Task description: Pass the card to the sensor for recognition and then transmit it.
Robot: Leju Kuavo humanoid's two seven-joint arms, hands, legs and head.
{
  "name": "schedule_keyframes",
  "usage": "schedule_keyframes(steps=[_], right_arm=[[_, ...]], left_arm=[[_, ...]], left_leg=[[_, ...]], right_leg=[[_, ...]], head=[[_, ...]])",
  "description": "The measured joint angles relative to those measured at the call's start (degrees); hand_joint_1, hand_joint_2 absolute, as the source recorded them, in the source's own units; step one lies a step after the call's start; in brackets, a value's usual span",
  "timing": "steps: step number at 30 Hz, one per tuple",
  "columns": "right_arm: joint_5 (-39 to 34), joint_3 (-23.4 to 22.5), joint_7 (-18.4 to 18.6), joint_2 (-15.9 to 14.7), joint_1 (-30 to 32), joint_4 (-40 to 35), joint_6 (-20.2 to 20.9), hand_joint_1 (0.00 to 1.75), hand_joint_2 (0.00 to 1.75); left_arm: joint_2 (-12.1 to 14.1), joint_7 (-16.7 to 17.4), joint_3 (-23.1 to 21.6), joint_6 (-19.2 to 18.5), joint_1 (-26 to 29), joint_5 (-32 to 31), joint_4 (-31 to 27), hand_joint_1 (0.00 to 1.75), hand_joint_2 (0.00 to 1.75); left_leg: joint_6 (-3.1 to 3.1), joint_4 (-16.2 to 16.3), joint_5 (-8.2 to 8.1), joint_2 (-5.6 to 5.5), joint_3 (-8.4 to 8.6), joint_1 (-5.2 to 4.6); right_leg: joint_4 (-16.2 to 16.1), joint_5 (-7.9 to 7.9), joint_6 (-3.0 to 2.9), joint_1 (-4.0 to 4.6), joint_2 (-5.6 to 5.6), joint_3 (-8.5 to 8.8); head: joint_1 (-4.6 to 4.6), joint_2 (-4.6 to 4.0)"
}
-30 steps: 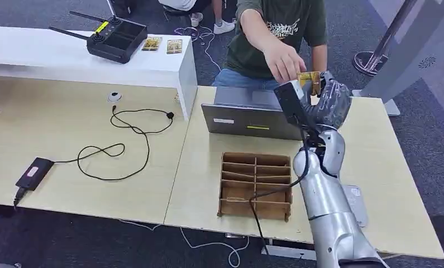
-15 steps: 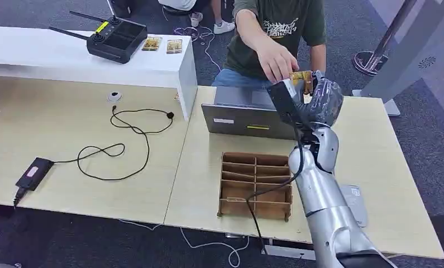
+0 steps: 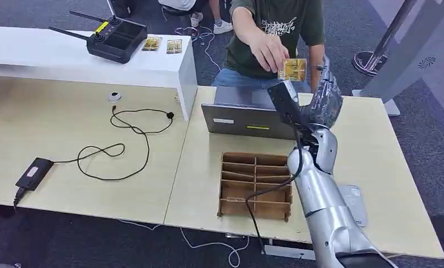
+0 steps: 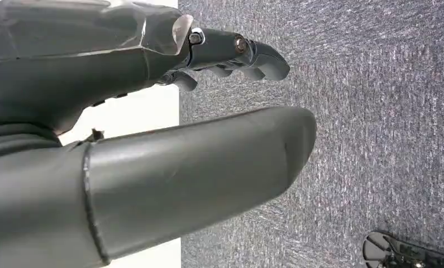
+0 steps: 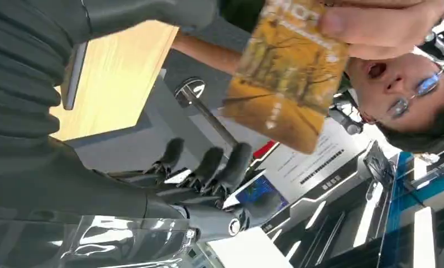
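Note:
A yellow picture card (image 3: pixel 292 69) is pinched in a person's hand (image 3: pixel 268 52) above the far side of the table. My right hand (image 3: pixel 324 97) is raised just right of and below the card, fingers spread, holding nothing. In the right wrist view the card (image 5: pixel 283 72) hangs clear of my fingers (image 5: pixel 208 164), with the person's fingertips (image 5: pixel 387 25) on its edge. My left hand (image 4: pixel 152 111) hangs over grey carpet with fingers straight and nothing in it.
An open grey laptop (image 3: pixel 247 114) stands at the table's far edge before the person. A wooden divided box (image 3: pixel 256 184) sits mid-table, and a flat grey device (image 3: pixel 356 204) lies beside my right arm. Cables (image 3: pixel 119 145) and a power brick (image 3: pixel 34 172) lie left.
The person has taken the card out of my right hand and lifted it up and away. My right hand's fingers have opened and spread.

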Motion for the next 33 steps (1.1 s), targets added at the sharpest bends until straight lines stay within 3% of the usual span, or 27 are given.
schedule_keyframes(steps=[15, 33], right_arm=[[-1.3, 0.2, 0.0, -0.2, 1.5, -2.0, -0.8, 0.0, 1.75], [0.8, 0.1, 2.6, -3.7, 15.9, -22.3, 0.9, 0.0, 1.75]], left_arm=[[-0.3, 0.0, 0.0, 0.0, 0.2, 0.2, 0.0, 0.0, 0.0], [-0.6, -0.6, 0.0, 0.0, 0.7, 0.2, 0.0, 0.0, 0.0]], left_leg=[[0.0, 0.0, 0.0, 0.0, 0.0, 0.0], [0.0, 0.0, -0.01, 0.0, 0.0, 0.0]], right_leg=[[0.0, 0.0, 0.0, 0.0, 0.0, -0.01], [0.0, -0.01, 0.01, 0.0, 0.01, -0.03]], head=[[0.0, 0.02], [0.0, 0.0]])
